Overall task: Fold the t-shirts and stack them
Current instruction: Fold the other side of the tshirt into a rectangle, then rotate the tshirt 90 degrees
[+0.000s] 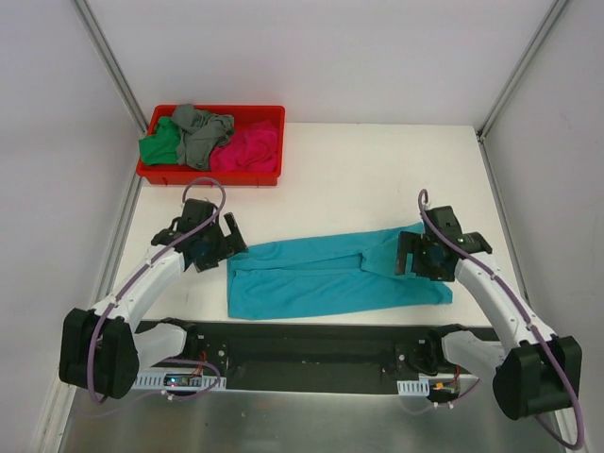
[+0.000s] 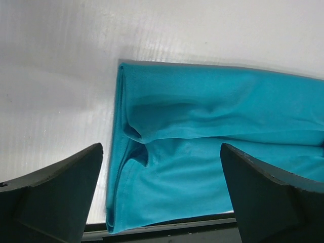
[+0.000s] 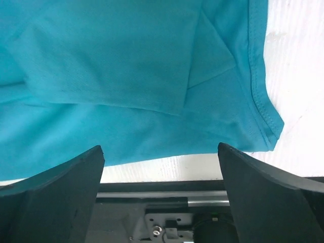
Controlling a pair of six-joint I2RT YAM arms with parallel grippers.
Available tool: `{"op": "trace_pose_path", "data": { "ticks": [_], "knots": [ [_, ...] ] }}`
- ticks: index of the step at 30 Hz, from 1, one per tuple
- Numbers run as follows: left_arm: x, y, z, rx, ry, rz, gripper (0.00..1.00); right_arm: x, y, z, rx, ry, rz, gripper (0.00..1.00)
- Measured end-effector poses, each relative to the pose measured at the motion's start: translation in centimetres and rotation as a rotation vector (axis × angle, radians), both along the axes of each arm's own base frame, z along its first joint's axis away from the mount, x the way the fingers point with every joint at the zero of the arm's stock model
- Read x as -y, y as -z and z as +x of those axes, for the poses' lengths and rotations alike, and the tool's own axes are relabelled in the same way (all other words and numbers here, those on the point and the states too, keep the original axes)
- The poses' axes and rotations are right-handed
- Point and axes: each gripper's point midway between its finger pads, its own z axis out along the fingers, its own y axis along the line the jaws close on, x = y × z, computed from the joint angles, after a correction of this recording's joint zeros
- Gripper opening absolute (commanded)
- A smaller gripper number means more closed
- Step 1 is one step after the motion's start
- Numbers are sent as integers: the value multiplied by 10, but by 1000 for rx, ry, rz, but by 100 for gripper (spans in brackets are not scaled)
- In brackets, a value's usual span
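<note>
Left gripper [image 1: 225, 238] hung wide open, jaws spread and empty, over the left end of the teal t-shirt [image 1: 321, 278]. Right gripper [image 1: 410, 255] gaped just as wide above the right end, nothing held. The shirt lay folded into a long band across the lower centre of the white table [image 1: 377, 170]. At upper left, the red bin [image 1: 209, 178] held a green t-shirt [image 1: 158, 147], a grey t-shirt [image 1: 199, 132] and a magenta-pink t-shirt [image 1: 249, 148].

- A teal cloth t-shirt [image 1: 321, 276], folded into a long band, lies flat on the white desk [image 1: 377, 170] between the two arms.
- The left claw [image 1: 230, 242] is at its left end, and the right claw [image 1: 407, 255] is over its right part.
- A red plastic bin [image 1: 255, 111] at the far left holds a crumpled green t-shirt [image 1: 159, 147], a grey t-shirt [image 1: 200, 132] and a magenta-pink t-shirt [image 1: 250, 147].
</note>
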Motion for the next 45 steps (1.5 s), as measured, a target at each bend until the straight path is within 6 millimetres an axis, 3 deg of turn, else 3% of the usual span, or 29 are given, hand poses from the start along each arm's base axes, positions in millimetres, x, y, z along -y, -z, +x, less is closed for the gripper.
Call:
{"op": "trace_pose_path", "data": {
  "ticks": [5, 9, 13, 16, 19, 22, 27, 31, 35, 40, 45],
  "knots": [
    [16, -35, 14, 72, 36, -45, 99, -23, -26, 18, 116, 28, 140, 96],
    [54, -53, 30, 98, 146, -84, 99, -54, -27, 34, 156, 67, 318, 96],
    [74, -26, 36, 12, 204, -103, 99, -65, 6, 32, 44, 142, 370, 96],
    [78, 5, 29, -100, 218, -107, 99, -65, 32, 31, -51, 195, 346, 96],
    [78, 23, 16, -155, 227, -120, 99, -63, 47, 36, -121, 231, 304, 96],
    [77, 34, 4, -186, 227, -131, 99, -68, 47, 74, -137, 241, 293, 96],
    [88, 31, -4, -174, 206, -188, 99, -84, 43, 169, -108, 211, 303, 96],
    [115, 29, -15, -181, 216, -242, 99, -107, 37, 261, -22, 141, 343, 96],
    [157, 29, -36, -213, 267, -286, 99, -130, 33, 326, 54, 57, 395, 96],
    [203, 25, -44, -228, 326, -313, 99, -166, 26, 379, 148, -87, 493, 96],
    [222, 22, -40, -231, 342, -324, 99, -180, 23, 383, 187, -190, 500, 96]
  ]
}}
